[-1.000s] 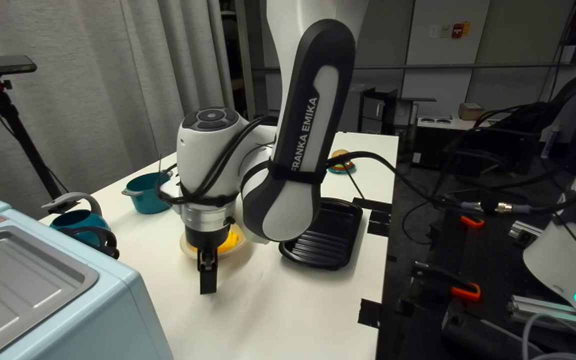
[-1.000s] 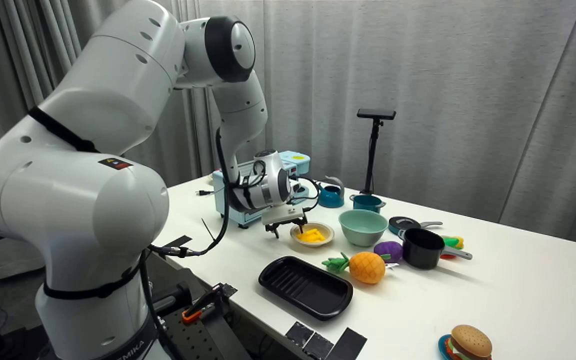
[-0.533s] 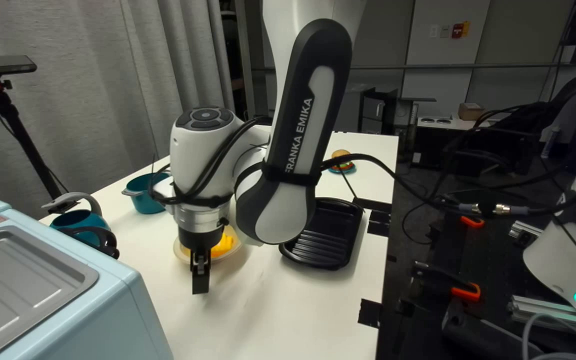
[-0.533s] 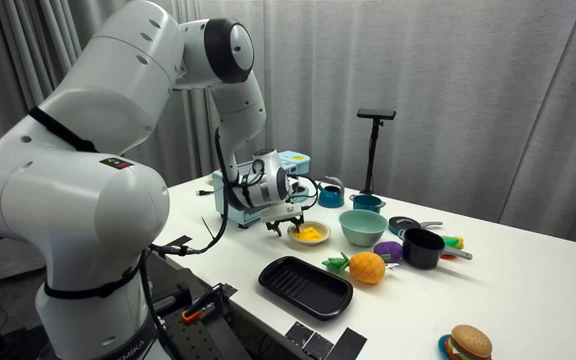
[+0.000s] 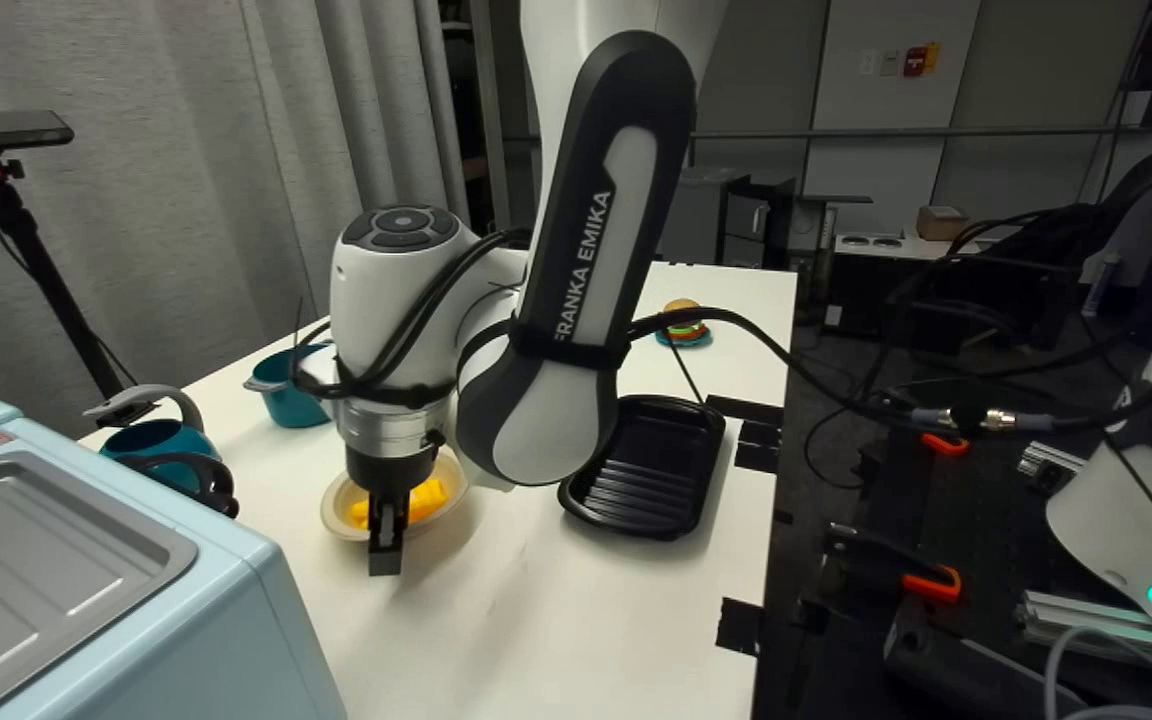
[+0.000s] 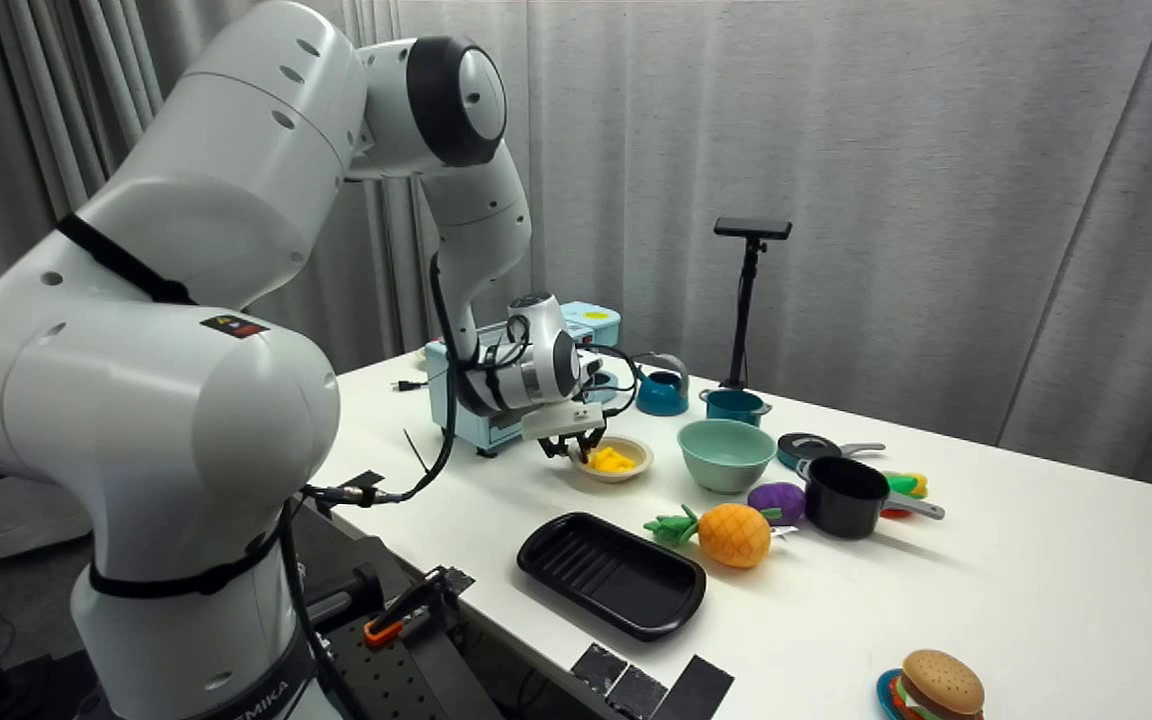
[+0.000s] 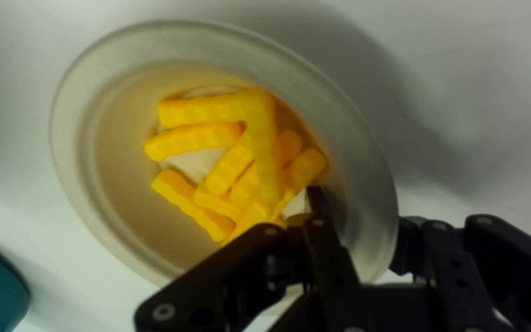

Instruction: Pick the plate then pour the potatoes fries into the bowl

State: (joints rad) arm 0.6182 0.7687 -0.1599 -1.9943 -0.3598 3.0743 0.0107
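The cream plate (image 7: 69,120) holds a small heap of yellow potatoes fries (image 7: 261,138). My gripper (image 7: 360,226) straddles the plate's rim, one finger inside against the wall and the other outside, with the rim pinched between them. The plate leans slightly in an exterior view (image 5: 333,508), and its far side appears to rest on or near the table; exact contact is unclear. In an exterior view the mint-green bowl (image 6: 726,455) stands just beside the plate. The arm hides the bowl from the opposite side.
A light-blue toaster oven (image 5: 266,590) and a teal kettle (image 5: 161,440) stand close to the gripper. Around the bowl are a teal pot (image 6: 734,405), a black saucepan (image 6: 844,500), a purple toy (image 6: 776,500) and a pineapple toy (image 6: 734,535). A black ribbed tray (image 6: 611,575) lies towards the table edge.
The jaws have closed in on the rim. Along with the gripper, the plate has slid a little away from the bowl towards the oven and has tipped slightly.
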